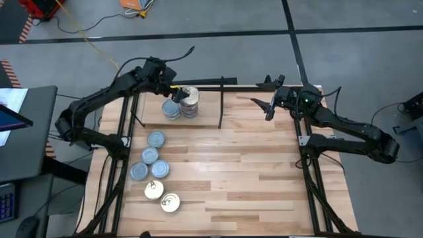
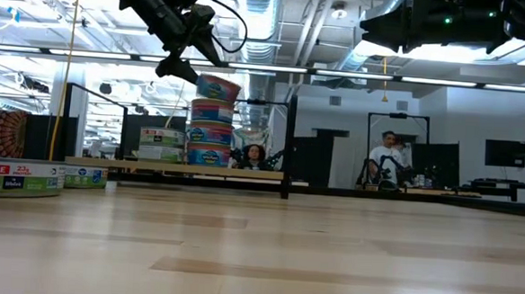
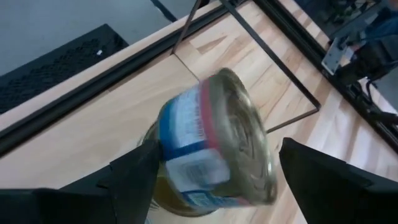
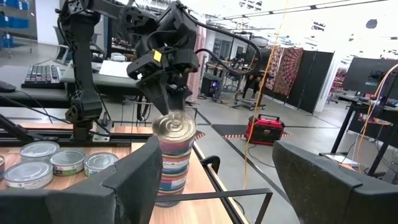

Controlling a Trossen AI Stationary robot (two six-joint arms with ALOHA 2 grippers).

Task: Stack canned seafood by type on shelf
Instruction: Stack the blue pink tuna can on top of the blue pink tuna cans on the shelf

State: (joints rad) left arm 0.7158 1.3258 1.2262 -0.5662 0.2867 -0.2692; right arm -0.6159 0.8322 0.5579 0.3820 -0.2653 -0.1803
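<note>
On the shelf [image 1: 251, 125], left of the divider rod [image 1: 221, 104], a tall stack of tins [image 2: 211, 133] stands beside a shorter stack [image 2: 162, 145]. The tall stack's top tin [image 3: 217, 149] has a gold lid and sits tilted on the tin below. My left gripper [image 1: 175, 94] is open at this tin, a finger on either side. My right gripper [image 1: 268, 106] is open and hovers over the board's far right part, holding nothing. Several bluish-grey tins [image 1: 150, 157] and two gold-topped tins [image 1: 162, 196] rest flat on the board's near left. My left gripper comes at the tilted top tin slanting down from the far left. One finger [image 3: 140, 171] stands right at the tin's side wall [image 3: 180, 134] and the other finger [image 3: 323, 177] is apart from it. Whether the near finger touches the tin I cannot tell.
The black frame [image 1: 125, 125] runs along the board's left, far and right sides. Bare board [image 1: 258, 165] lies right of the divider and toward the near edge. In the low view, people [image 2: 386, 162] sit in the room behind the table.
</note>
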